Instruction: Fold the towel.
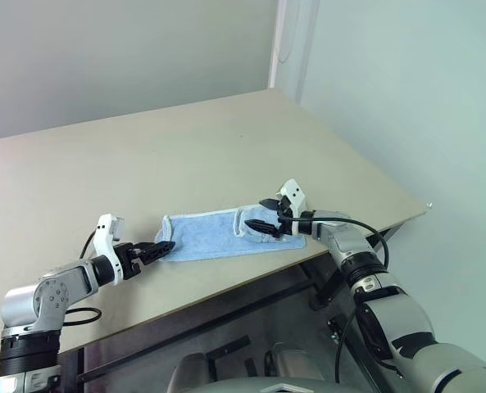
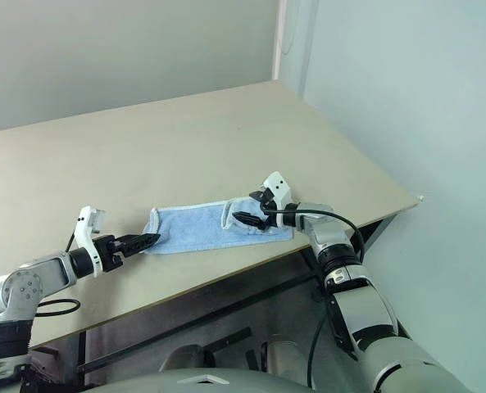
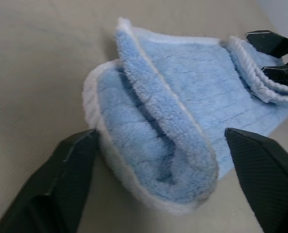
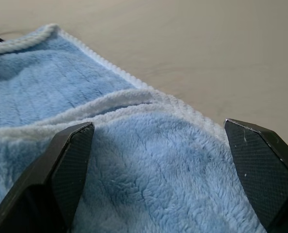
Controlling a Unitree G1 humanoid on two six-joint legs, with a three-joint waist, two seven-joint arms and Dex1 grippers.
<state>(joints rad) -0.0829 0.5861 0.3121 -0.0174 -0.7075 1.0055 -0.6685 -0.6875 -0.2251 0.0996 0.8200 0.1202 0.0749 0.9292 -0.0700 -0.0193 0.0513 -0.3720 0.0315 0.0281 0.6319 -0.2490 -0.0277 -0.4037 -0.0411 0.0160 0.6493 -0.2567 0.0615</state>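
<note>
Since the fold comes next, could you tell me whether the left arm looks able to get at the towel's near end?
Probably yes: the left tool sits open right at the towel, its curled end lies between the fingers, and nothing lies between.

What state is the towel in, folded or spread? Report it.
Folded: the towel lies as a narrow strip on the table, and the left wrist view shows doubled layers curling over at its end.

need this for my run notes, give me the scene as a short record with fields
surface: beige table
towel: light blue towel, a long strip near the table's front edge, both ends curled over
left pincer: left pincer open, fingers either side of the towel's left end
right pincer: right pincer open, over the towel's right end
held: nothing gripped
</note>
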